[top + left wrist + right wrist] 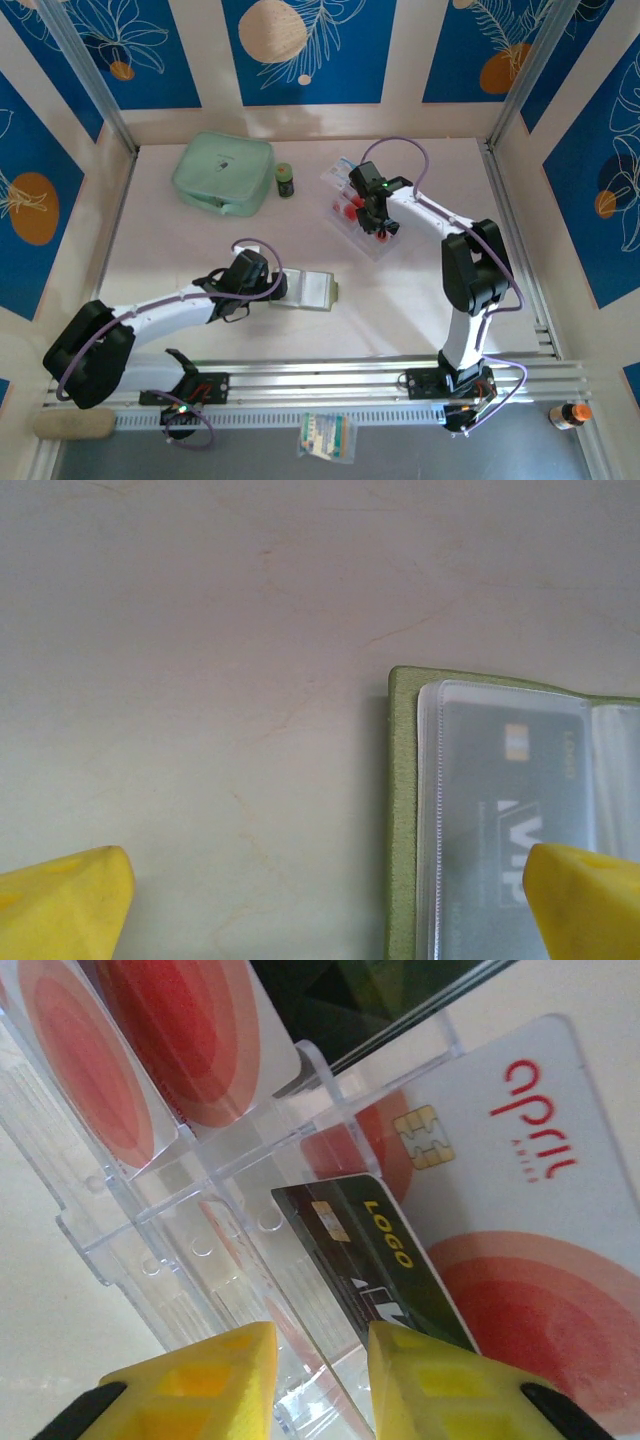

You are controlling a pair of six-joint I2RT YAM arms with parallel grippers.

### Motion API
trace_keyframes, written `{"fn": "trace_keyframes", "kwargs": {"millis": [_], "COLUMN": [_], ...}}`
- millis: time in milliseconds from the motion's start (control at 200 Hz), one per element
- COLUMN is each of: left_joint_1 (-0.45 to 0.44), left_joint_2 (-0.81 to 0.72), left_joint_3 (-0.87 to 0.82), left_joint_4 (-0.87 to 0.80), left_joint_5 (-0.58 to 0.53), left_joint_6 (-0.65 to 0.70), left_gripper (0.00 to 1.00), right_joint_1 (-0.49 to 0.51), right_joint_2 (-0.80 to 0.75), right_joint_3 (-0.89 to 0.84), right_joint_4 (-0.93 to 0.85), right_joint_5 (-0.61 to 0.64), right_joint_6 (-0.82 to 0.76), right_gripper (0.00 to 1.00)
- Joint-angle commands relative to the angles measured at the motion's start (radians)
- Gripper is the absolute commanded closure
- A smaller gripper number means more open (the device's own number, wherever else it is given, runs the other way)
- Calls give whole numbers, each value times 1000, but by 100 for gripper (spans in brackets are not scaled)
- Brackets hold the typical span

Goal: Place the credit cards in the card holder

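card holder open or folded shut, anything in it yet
Open: the card holder lies spread on the table, clear sleeves facing up over its green cover. A dark card marked VIP sits inside one sleeve.

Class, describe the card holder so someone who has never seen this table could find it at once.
Start at the table, near its front middle, just ahead of the left hand. There lies the card holder, a small olive-green wallet opened flat with clear sleeves. Unlike the bigger mint-green zip pouch at the back, it holds a dark card in a sleeve.
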Motion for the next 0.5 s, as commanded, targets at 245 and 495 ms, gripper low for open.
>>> {"fn": "trace_keyframes", "kwargs": {"millis": [245,495], "left_joint_1": [7,7], "left_joint_2": [-17,-21], "left_joint_3": [24,28], "left_joint_4": [-16,-16], "left_joint_5": [1,6], "left_joint_6": [0,1], "left_gripper": [0,0], "right_joint_1": [11,11], "right_joint_2": [17,-12], "right_joint_3": [13,2], "right_joint_4": [-6,12], "right_joint_5": [-10,-34], "right_joint_6": [-13,-69], "right_gripper": [88,100]}}
